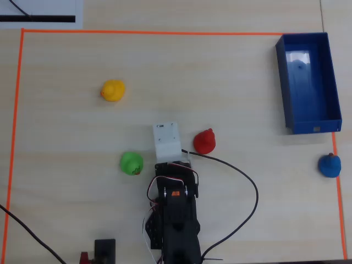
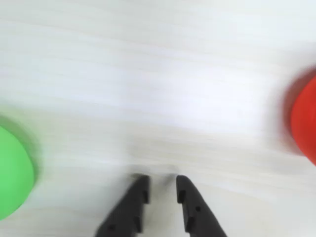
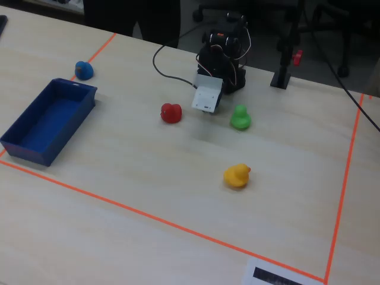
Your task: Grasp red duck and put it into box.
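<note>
The hand (image 2: 161,185) hangs low over the bare surface (image 2: 158,74), its two dark fingers (image 2: 134,207) slightly parted with a narrow gap between them and nothing caught there, so it is empty and only a little spread. It points at the strip of wood between two toys, not at either one: in the wrist view the green duck (image 2: 12,173) bulges in at the left edge and the red duck (image 2: 303,121) at the right edge, both blurred. From above, the arm (image 1: 173,209) reaches up from the bottom edge, and the red duck (image 1: 204,141) sits just beside the white wrist block, on its right, apart from it; the green duck (image 1: 131,163) lies near on the other side. I would judge the grasp not yet begun, and the hand seems to need to swing toward the red toy and spread wider before closing. The box (image 1: 308,82) stands empty, well apart at the upper right corner inside the orange tape, presumably kept clear of the toys so the drop is unobstructed. A blue duck (image 1: 329,165) sits just below it, and a yellow duck (image 1: 113,90) lies far off to the upper left.
</note>
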{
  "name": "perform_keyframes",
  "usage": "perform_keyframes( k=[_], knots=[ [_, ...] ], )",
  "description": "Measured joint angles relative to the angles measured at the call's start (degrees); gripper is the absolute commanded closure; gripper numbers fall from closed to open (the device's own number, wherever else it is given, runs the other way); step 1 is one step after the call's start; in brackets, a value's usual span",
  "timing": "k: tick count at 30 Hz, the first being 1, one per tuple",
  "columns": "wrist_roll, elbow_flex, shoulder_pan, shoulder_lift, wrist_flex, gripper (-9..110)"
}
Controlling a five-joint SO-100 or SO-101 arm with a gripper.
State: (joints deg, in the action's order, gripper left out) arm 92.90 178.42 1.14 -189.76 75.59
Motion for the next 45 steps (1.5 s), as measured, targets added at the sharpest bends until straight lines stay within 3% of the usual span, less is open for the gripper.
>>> perform_keyframes(
  k=[11, 19, 20, 22, 30, 40, 45],
  knots=[
    [0.1, -1.6, 2.2, 1.4, -6.3, 101],
    [-1.6, -18.4, 5.9, 16.7, -10.9, 101],
    [-1.8, -21.3, 7.0, 19.9, -12.0, 98],
    [-2.0, -25.8, 9.1, 25.2, -13.6, 81],
    [-1.0, -41.6, 16.3, 42.7, -17.9, 73],
    [6.9, -30.9, 25.8, 52.4, -41.6, 69],
    [11.0, -24.0, 30.4, 53.6, -44.7, 69]
  ],
)
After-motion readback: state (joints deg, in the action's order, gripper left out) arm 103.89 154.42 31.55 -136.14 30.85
